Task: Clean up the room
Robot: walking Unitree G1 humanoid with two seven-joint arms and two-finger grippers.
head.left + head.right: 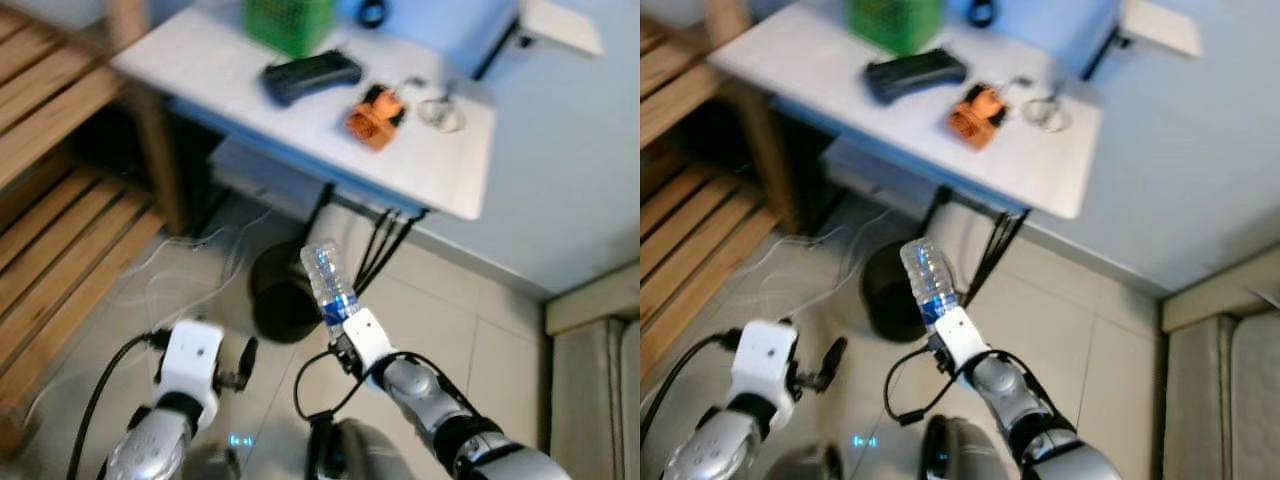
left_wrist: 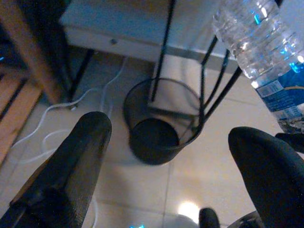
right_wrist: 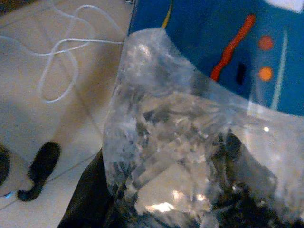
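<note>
Above the black bin (image 1: 283, 295), right tool (image 1: 343, 330) clamped on plastic bottle (image 1: 330, 278), near-upright, leaning left, left tool (image 2: 166, 175) fingers apart.

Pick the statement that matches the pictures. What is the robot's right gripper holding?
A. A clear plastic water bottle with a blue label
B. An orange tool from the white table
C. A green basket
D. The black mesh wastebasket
A: the right gripper is closed around the clear plastic water bottle with a blue label, held above the floor near the black mesh wastebasket; the left gripper is open and holds nothing.
</note>
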